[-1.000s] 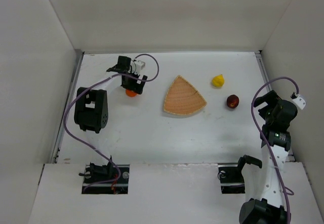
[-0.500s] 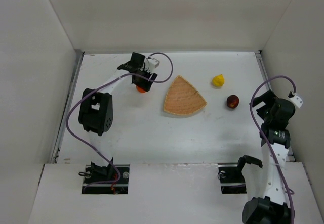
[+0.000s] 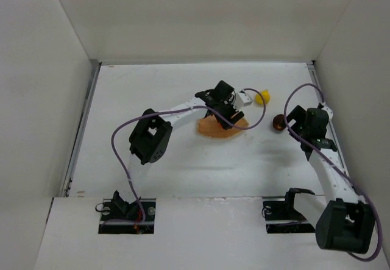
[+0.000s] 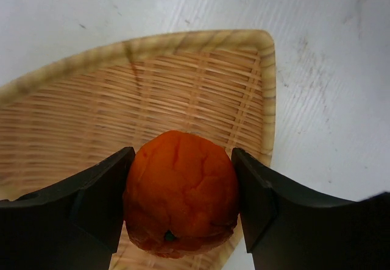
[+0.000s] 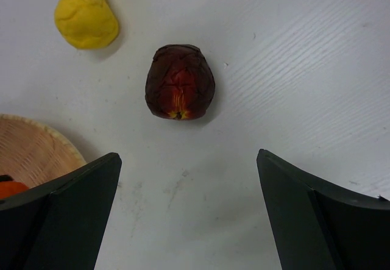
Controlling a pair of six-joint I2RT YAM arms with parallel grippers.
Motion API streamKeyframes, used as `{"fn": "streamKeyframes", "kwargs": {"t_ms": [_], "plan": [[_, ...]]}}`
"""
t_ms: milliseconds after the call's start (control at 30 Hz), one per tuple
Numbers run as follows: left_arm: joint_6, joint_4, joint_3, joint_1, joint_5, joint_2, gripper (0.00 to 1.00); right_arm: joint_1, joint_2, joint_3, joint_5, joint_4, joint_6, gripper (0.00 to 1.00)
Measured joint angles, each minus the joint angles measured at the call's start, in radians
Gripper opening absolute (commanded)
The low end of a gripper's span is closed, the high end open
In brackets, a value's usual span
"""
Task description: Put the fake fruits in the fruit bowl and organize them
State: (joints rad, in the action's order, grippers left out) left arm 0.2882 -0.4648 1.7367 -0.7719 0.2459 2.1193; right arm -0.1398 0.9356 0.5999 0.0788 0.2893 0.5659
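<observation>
My left gripper (image 4: pixel 181 160) is shut on the bright orange fruit (image 4: pixel 181 191) and holds it over the woven fruit bowl (image 4: pixel 183 81), near the bowl's right corner. In the top view the left gripper (image 3: pixel 220 106) covers the bowl (image 3: pixel 210 127) and hides the orange fruit. The dark red fruit (image 5: pixel 180 82) with a yellow patch lies on the table just ahead of my open right gripper (image 5: pixel 187 159), apart from the fingers. The yellow lemon-like fruit (image 5: pixel 86 20) lies beyond it to the left. From above, the right gripper (image 3: pixel 297 117) is beside the dark red fruit (image 3: pixel 278 122).
White walls close the table on the left, back and right. The left arm's purple cable (image 3: pixel 253 120) loops over the bowl's right side. The bowl's edge (image 5: pixel 36 142) shows at the left of the right wrist view.
The left gripper shut on the orange fruit and carried it from the table's left to above the bowl. The right arm swung forward and left, up to the dark red fruit.
</observation>
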Motion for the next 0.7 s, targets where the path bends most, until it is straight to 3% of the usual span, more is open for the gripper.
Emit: {"fn": "streamKeyframes", "kwargs": {"t_ms": [133, 200, 333, 500, 700], "plan": [[0.002, -0.002, 0.000, -0.006, -0.019, 0.081, 0.55, 0.010, 0.138, 0.042, 0.001, -0.035, 0.003, 1.00], [0.006, -0.002, -0.001, -0.005, -0.030, 0.086, 0.72, 0.010, 0.212, 0.084, 0.001, -0.044, 0.003, 1.00], [0.014, 0.022, -0.001, -0.001, -0.043, 0.082, 0.92, 0.014, 0.380, 0.189, 0.000, -0.082, 0.003, 1.00], [0.012, 0.015, -0.001, 0.008, -0.082, 0.071, 0.99, 0.031, 0.552, 0.287, 0.000, -0.095, 0.003, 1.00], [-0.010, -0.017, -0.003, 0.079, -0.104, -0.050, 1.00, 0.045, 0.634, 0.317, 0.005, -0.073, -0.018, 1.00]]}}
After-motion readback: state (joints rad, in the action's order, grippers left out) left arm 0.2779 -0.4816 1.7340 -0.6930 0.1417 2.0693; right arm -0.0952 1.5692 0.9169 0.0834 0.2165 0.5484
